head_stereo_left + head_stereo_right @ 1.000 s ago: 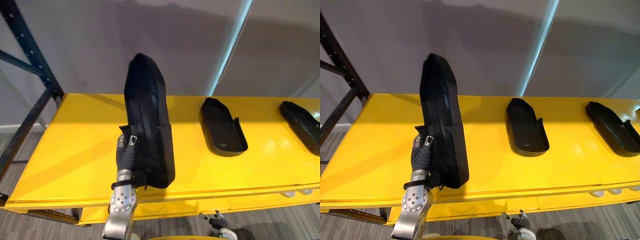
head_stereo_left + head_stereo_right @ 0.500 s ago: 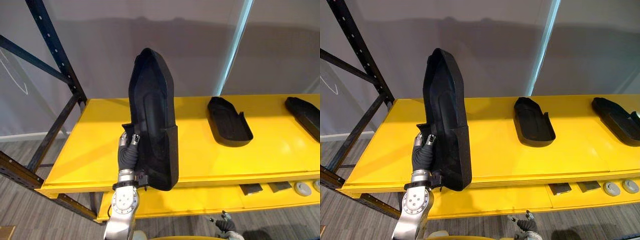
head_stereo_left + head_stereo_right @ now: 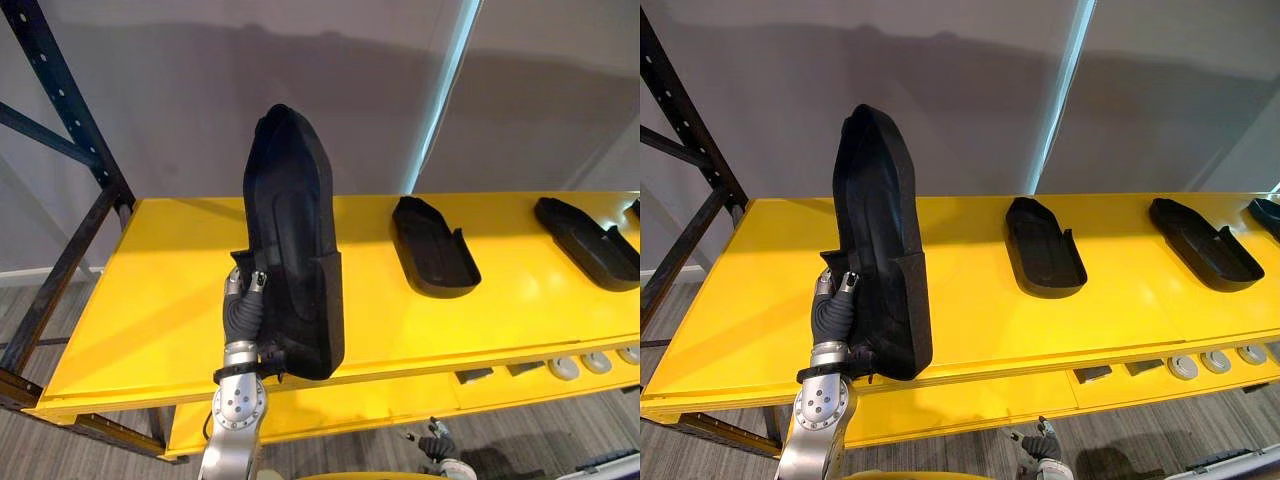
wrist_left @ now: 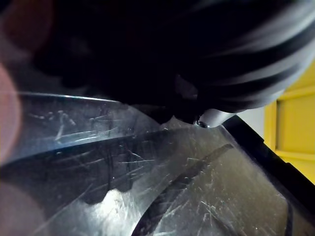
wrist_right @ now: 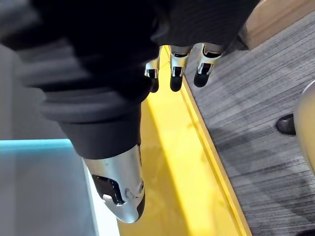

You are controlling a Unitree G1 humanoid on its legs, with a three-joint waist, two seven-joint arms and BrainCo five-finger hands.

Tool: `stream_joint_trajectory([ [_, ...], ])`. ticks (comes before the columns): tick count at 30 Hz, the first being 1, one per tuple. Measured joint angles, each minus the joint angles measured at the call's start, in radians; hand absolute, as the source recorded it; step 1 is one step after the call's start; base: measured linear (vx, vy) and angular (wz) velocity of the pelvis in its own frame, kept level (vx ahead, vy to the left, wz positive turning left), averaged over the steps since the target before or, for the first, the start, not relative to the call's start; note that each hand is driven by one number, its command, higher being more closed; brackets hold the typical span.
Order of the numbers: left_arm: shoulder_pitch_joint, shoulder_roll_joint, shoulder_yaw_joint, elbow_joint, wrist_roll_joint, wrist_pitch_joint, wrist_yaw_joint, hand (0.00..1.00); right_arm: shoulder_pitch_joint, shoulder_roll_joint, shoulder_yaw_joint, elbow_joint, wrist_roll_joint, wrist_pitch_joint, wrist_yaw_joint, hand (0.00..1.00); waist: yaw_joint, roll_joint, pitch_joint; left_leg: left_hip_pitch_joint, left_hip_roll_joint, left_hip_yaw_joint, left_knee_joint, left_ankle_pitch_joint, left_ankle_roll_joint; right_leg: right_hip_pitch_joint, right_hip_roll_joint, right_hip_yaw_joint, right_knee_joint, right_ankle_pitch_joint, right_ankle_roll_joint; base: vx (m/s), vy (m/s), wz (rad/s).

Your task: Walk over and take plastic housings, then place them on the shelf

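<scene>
The left hand grips the held housing, with fingers curled over its left edge near the lower end. This housing stands upright, pointed end up and hollow side toward the robot. Its lower end is at the front edge of the shelf, left of centre. Contact with the shelf cannot be determined.

The middle housing lies flat near the shelf centre, hollow side up. The right housing lies flat toward the right end, well apart from the middle one.

The right hand hangs beside the yellow shelf edge, fingers relaxed and holding nothing.

A dark rack post stands at the back left corner.
</scene>
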Motion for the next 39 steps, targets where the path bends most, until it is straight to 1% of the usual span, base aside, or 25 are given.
stream_joint_trajectory([
  [2, -0.001, 0.003, 0.028, 0.000, 0.025, 0.007, 0.001, 1.00, 0.004, -0.002, 0.001, 0.000, -0.001, 0.000, 0.001, 0.00, 0.000, -0.001, -0.002, -0.001, 0.001, 0.006, -0.013, -0.001, 0.000, 0.005, 0.003, 0.008, -0.016, 0.008, -0.001, -0.10, 0.004, -0.10],
  [7, -0.070, 0.059, 0.115, 0.037, 0.076, 0.044, 0.036, 1.00, 0.026, -0.011, 0.002, 0.003, -0.010, 0.000, 0.004, 0.00, 0.000, -0.002, -0.004, 0.004, -0.002, 0.007, -0.041, 0.015, -0.004, 0.001, 0.007, 0.013, -0.038, 0.021, -0.002, -0.07, -0.004, -0.01],
  [8, -0.098, 0.076, 0.158, 0.058, 0.095, 0.061, 0.050, 1.00, 0.036, -0.013, 0.002, 0.005, -0.010, 0.000, 0.006, 0.00, -0.001, 0.002, -0.011, 0.004, -0.003, 0.007, -0.051, 0.022, -0.007, 0.000, 0.008, 0.015, -0.051, 0.030, -0.003, 0.00, -0.006, -0.04],
  [11, -0.164, 0.102, 0.218, 0.114, 0.107, 0.087, 0.074, 1.00, 0.036, -0.017, 0.000, 0.019, -0.012, 0.001, 0.024, 0.00, -0.002, -0.001, -0.020, 0.004, -0.004, 0.008, -0.054, 0.037, -0.008, 0.001, 0.016, 0.019, -0.066, 0.044, -0.003, 0.04, -0.014, -0.05],
  [15, -0.224, 0.113, 0.266, 0.179, 0.118, 0.126, 0.090, 1.00, 0.033, -0.017, -0.004, 0.024, -0.032, 0.000, 0.038, 0.00, -0.006, -0.006, -0.024, 0.008, -0.010, 0.012, -0.073, 0.050, -0.009, -0.004, 0.013, 0.020, -0.069, 0.046, -0.004, 0.01, -0.002, -0.01],
  [18, -0.241, 0.117, 0.290, 0.216, 0.122, 0.140, 0.105, 1.00, 0.022, -0.025, -0.007, 0.048, -0.042, 0.001, 0.045, 0.00, -0.006, -0.005, -0.023, 0.018, -0.010, 0.020, -0.093, 0.059, -0.009, -0.010, 0.016, 0.033, -0.069, 0.049, -0.007, 0.00, -0.008, -0.10],
  [19, -0.242, 0.120, 0.307, 0.245, 0.122, 0.141, 0.109, 1.00, 0.013, -0.027, -0.007, 0.048, -0.047, 0.001, 0.045, 0.00, -0.004, 0.003, -0.027, 0.028, -0.010, 0.028, -0.113, 0.070, -0.012, -0.017, 0.017, 0.041, -0.070, 0.053, -0.011, 0.00, -0.015, -0.22],
  [20, -0.246, 0.125, 0.315, 0.269, 0.122, 0.143, 0.111, 1.00, 0.013, -0.029, -0.007, 0.048, -0.049, 0.001, 0.045, 0.00, -0.004, 0.003, -0.029, 0.036, -0.010, 0.034, -0.129, 0.078, -0.012, -0.018, 0.017, 0.046, -0.071, 0.058, -0.012, -0.02, -0.024, -0.18],
  [22, -0.281, 0.151, 0.349, 0.371, 0.121, 0.168, 0.113, 1.00, 0.011, -0.035, -0.007, 0.048, -0.051, 0.001, 0.045, 0.00, -0.007, 0.008, -0.026, 0.055, -0.018, 0.038, -0.183, 0.112, -0.012, -0.021, 0.016, 0.047, -0.082, 0.067, -0.011, -0.03, -0.025, -0.06],
  [23, -0.290, 0.154, 0.352, 0.393, 0.121, 0.172, 0.115, 1.00, 0.009, -0.036, -0.007, 0.048, -0.052, 0.002, 0.045, 0.00, -0.008, 0.009, -0.025, 0.057, -0.020, 0.037, -0.195, 0.120, -0.012, -0.024, 0.016, 0.046, -0.082, 0.068, -0.011, -0.04, -0.020, 0.02],
  [24, -0.303, 0.157, 0.360, 0.422, 0.121, 0.185, 0.119, 1.00, 0.009, -0.038, -0.007, 0.048, -0.053, 0.002, 0.045, 0.00, -0.009, 0.010, -0.025, 0.061, -0.023, 0.037, -0.219, 0.137, -0.011, -0.032, 0.015, 0.045, -0.081, 0.072, -0.012, -0.07, -0.020, 0.02],
  [28, -0.323, 0.162, 0.392, 0.480, 0.121, 0.204, 0.126, 1.00, 0.005, -0.039, -0.014, 0.048, -0.057, 0.004, 0.046, 0.00, -0.018, 0.012, -0.023, 0.076, -0.031, 0.038, -0.270, 0.168, -0.009, -0.040, 0.014, 0.044, -0.082, 0.079, -0.012, -0.08, -0.008, 0.01],
  [29, -0.324, 0.176, 0.393, 0.501, 0.120, 0.208, 0.126, 1.00, 0.004, -0.041, -0.016, 0.048, -0.062, 0.004, 0.046, 0.00, -0.028, 0.017, -0.021, 0.088, -0.037, 0.038, -0.295, 0.181, -0.008, -0.046, 0.012, 0.044, -0.082, 0.080, -0.012, -0.09, 0.005, 0.00],
  [31, -0.332, 0.183, 0.399, 0.521, 0.114, 0.210, 0.125, 1.00, 0.002, -0.045, -0.016, 0.048, -0.066, 0.004, 0.046, 0.00, -0.028, 0.017, -0.020, 0.097, -0.043, 0.038, -0.323, 0.192, -0.009, -0.053, 0.010, 0.047, -0.084, 0.081, -0.010, -0.08, 0.010, -0.01],
  [32, -0.348, 0.184, 0.415, 0.540, 0.103, 0.210, 0.125, 0.00, 0.000, -0.045, -0.019, 0.047, -0.070, 0.005, 0.047, 0.00, -0.029, 0.019, -0.019, 0.099, -0.047, 0.038, -0.341, 0.204, -0.007, -0.055, 0.008, 0.048, -0.091, 0.085, -0.007, -0.07, 0.017, -0.01],
  [36, -0.364, 0.187, 0.447, 0.571, 0.087, 0.210, 0.126, 0.00, 0.000, -0.046, -0.022, 0.047, -0.076, 0.006, 0.047, 0.00, -0.030, 0.021, -0.017, 0.110, -0.056, 0.038, -0.369, 0.212, -0.011, -0.053, 0.005, 0.054, -0.105, 0.092, -0.005, -0.02, 0.020, -0.03],
  [37, -0.378, 0.187, 0.457, 0.573, 0.062, 0.210, 0.127, 0.00, 0.000, -0.045, -0.022, 0.047, -0.079, 0.007, 0.047, 0.00, -0.028, 0.021, -0.017, 0.111, -0.057, 0.039, -0.373, 0.213, -0.011, -0.052, 0.004, 0.056, -0.111, 0.094, -0.002, 0.00, 0.000, 0.00],
  [38, -0.385, 0.189, 0.460, 0.577, 0.062, 0.210, 0.129, 0.00, 0.000, -0.045, -0.022, 0.047, -0.079, 0.007, 0.047, 0.00, -0.028, 0.021, -0.017, 0.111, -0.058, 0.039, -0.375, 0.213, -0.011, -0.052, 0.004, 0.056, -0.112, 0.095, -0.002, 0.00, 0.000, 0.00],
  [39, -0.401, 0.200, 0.463, 0.591, 0.061, 0.209, 0.134, 0.00, -0.001, -0.045, -0.022, 0.047, -0.081, 0.007, 0.047, 0.00, -0.029, 0.019, -0.019, 0.112, -0.058, 0.039, -0.381, 0.219, -0.007, -0.052, 0.004, 0.056, -0.116, 0.097, -0.001, 0.03, 0.002, -0.01],
])
